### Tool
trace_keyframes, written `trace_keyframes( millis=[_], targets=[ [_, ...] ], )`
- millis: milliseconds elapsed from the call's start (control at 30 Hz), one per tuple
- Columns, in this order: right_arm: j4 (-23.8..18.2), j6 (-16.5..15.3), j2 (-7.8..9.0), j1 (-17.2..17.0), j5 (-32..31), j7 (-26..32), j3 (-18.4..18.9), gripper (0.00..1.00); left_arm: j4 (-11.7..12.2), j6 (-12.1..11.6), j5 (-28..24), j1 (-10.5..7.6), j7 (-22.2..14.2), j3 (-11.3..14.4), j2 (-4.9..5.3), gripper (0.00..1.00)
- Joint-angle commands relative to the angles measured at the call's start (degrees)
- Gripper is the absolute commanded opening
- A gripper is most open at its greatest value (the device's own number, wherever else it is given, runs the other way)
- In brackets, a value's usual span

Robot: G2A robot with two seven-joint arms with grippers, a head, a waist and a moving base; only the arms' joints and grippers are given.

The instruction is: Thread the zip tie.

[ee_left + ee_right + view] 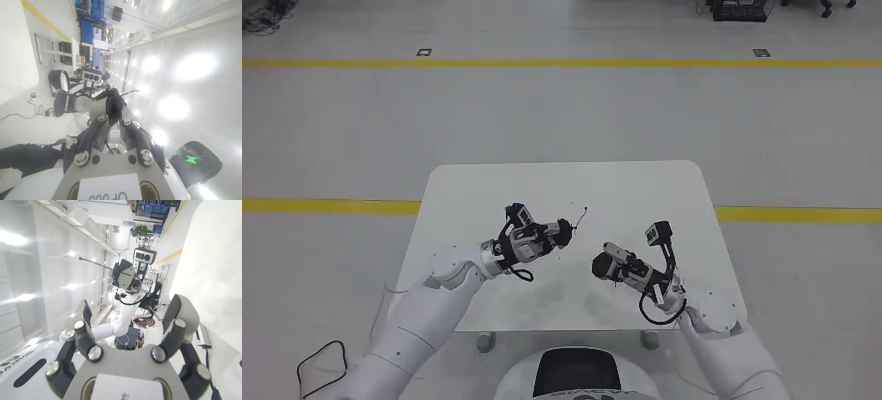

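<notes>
Grey-backed, black-padded fingers (87,313) on the right gripper (599,266) are spread wide with nothing between them. It hangs above the desk (642,185), closest to the near edge and a little right of centre. Just beyond it and to the left, the left gripper (564,230) is up over the middle of the desk, and the two grippers roughly face each other with a clear gap between them. Now the left gripper's fingers (98,108): pressed together, pinching the zip tie (579,217) at one end. It's a thin black strip, held off the desk surface, jutting out of the grip toward the far right corner, with a slightly thicker tip at its free end. From the right wrist camera the strip pokes out sideways from the left gripper, well apart from the spread fingers. Farther out lies the far half of the desk, and past its far edge a yellow line (542,63) runs across the floor (562,120).
</notes>
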Motion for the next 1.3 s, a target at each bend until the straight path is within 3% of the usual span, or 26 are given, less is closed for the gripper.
trace_keyframes(
  millis=[0,200,300,600,733,900,967,1167,1267],
  targets=[
    [2.1,0.4,0.03,1.1,5.8,4.5,-0.4,1.0,0.9,1.0,-5.0,0.28,-3.0,0.7,-0.3,0.0],
    [7.5,1.5,0.12,3.8,14.5,13.2,-1.1,1.0,4.4,2.8,-11.6,-0.4,-8.6,2.8,-1.15,0.0],
    [9.7,2.2,-0.01,5.0,18.8,17.2,-2.0,1.0,6.1,2.9,-12.5,-1.11,-8.1,3.5,-1.49,0.0],
    [9.7,2.2,-0.01,5.0,18.8,17.2,-2.0,1.0,5.8,3.3,-12.8,-0.89,-7.2,3.7,-1.55,0.0],
    [10.6,4.8,-0.25,5.5,23.9,17.2,-2.8,1.0,4.9,4.2,-16.8,0.23,-8.9,5.2,-2.14,0.0],
    [14.1,9.8,-0.43,7.6,30.9,23.5,-3.9,1.0,7.1,4.9,-21.3,-0.24,-11.8,7.3,-3.16,0.0],
    [14.4,9.8,-0.42,7.8,31.0,23.7,-3.9,1.0,8.0,3.9,-21.1,-1.03,-12.5,7.8,-3.47,0.0],
    [14.3,9.9,-0.44,7.8,31.1,23.3,-3.9,1.0,8.0,3.9,-21.1,-1.03,-12.5,7.8,-3.47,0.0],
    [14.1,12.0,-0.69,7.8,34.8,23.1,-4.5,1.0,6.7,3.8,-22.0,-0.21,-10.5,8.0,-3.66,0.0]
  ],
)
